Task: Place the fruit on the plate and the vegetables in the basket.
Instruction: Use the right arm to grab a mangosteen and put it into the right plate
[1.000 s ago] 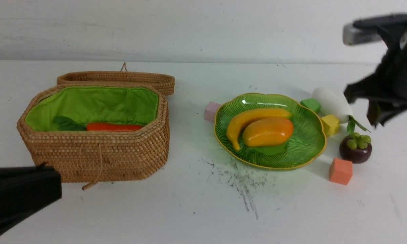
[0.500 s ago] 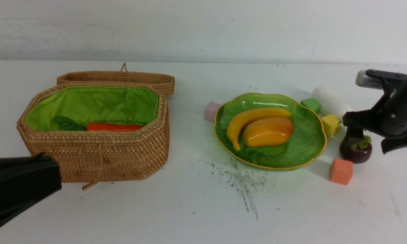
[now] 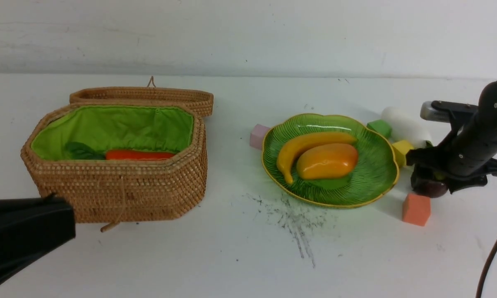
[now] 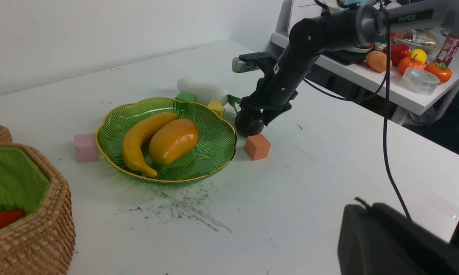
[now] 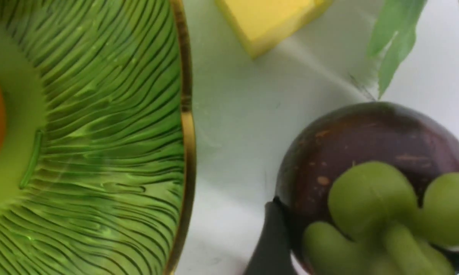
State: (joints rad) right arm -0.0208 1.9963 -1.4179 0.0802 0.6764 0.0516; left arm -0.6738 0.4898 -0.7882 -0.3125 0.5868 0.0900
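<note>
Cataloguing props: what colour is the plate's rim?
Yellow-gold, edging the plate; clearest in the right wrist view.

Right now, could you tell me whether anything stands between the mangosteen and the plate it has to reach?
Nothing visible does. Only bare table lies between the mangosteen and the plate; the yellow cube and the orange cube sit to either side of that gap, so a lift over the raised rim looks clear.
</note>
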